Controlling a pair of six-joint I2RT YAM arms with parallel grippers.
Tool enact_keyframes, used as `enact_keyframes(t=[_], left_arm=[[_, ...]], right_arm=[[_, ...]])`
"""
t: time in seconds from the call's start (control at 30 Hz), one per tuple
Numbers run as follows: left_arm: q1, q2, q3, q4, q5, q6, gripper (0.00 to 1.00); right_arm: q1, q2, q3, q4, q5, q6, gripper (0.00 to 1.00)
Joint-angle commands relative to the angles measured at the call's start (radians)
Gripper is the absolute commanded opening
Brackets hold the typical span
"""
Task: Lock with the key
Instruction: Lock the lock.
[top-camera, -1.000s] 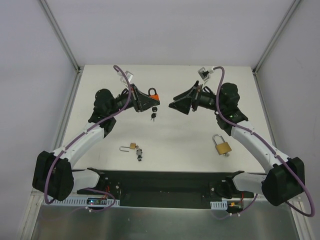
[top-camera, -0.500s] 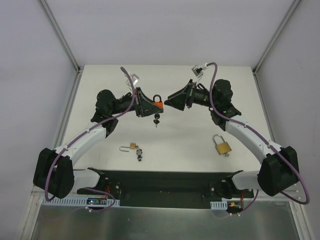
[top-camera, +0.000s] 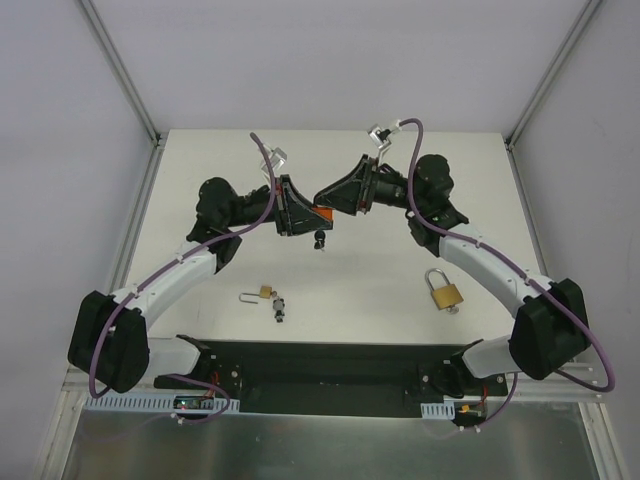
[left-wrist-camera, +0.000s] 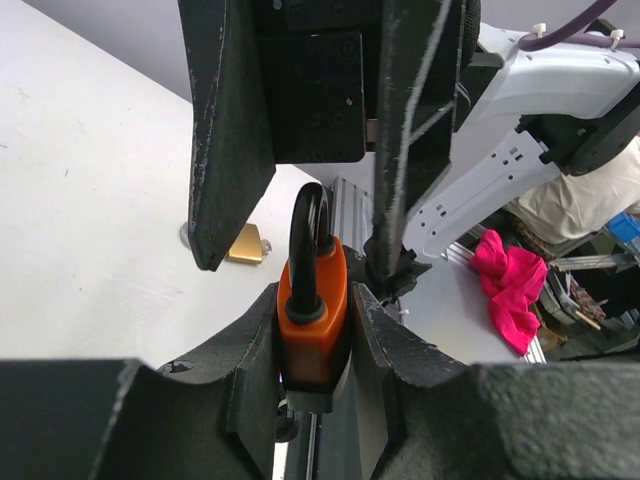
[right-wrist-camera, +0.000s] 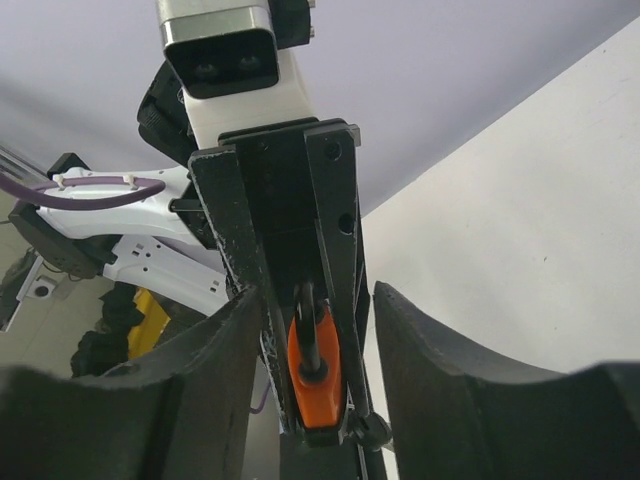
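Orange padlock held aloft, key not yet turned.

Above the far middle of the white table (top-camera: 400, 270), my left claw (top-camera: 304, 211) is clamped narrow on the body of the orange padlock (left-wrist-camera: 312, 335), with its shackle pointing at my right claw (top-camera: 334, 196). That one stands part-open, a finger either side of the left one's tip, gripping nothing I can see. The key bunch (top-camera: 320, 241) dangles under the padlock. I judge the pick-up done, while gripping the shackle with my right claw and turning the key are left.
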Motion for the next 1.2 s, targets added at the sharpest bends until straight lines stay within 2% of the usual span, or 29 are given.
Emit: enact_keyframes(t=[0.0,0.13,0.2,0.23,0.33,0.53,0.7,0.9,1.17], left_arm=[[-0.017,0.000,0.053,0.094,0.009,-0.008,0.00],[-0.026,0.020,0.064,0.100,0.014,-0.019,0.00],[-0.028,0.025,0.067,0.105,0.015,-0.023,0.00],[-0.028,0.025,0.067,0.106,0.015,-0.023,0.00],[-0.029,0.026,0.067,0.108,0.015,-0.022,0.00],[-0.028,0.028,0.068,0.097,0.017,-0.016,0.00],[-0.028,0.022,0.071,0.050,0.023,0.009,0.46],[-0.025,-0.030,0.025,-0.016,-0.023,0.072,0.62],[-0.016,-0.049,-0.024,-0.019,-0.031,0.087,0.70]], right_arm=[[0.011,0.005,0.045,0.054,-0.020,0.005,0.47],[0.018,0.011,0.056,0.036,-0.020,-0.003,0.36],[0.023,0.016,0.062,0.022,-0.022,-0.010,0.23],[0.023,0.019,0.067,0.016,-0.028,-0.013,0.12],[0.023,0.021,0.065,-0.003,-0.037,-0.029,0.01],[0.021,-0.004,0.061,-0.061,-0.021,-0.082,0.01],[0.009,-0.045,0.044,-0.089,0.028,-0.098,0.01],[-0.014,-0.099,0.018,-0.092,0.081,-0.098,0.01],[-0.044,-0.173,-0.011,-0.090,0.125,-0.095,0.01]])
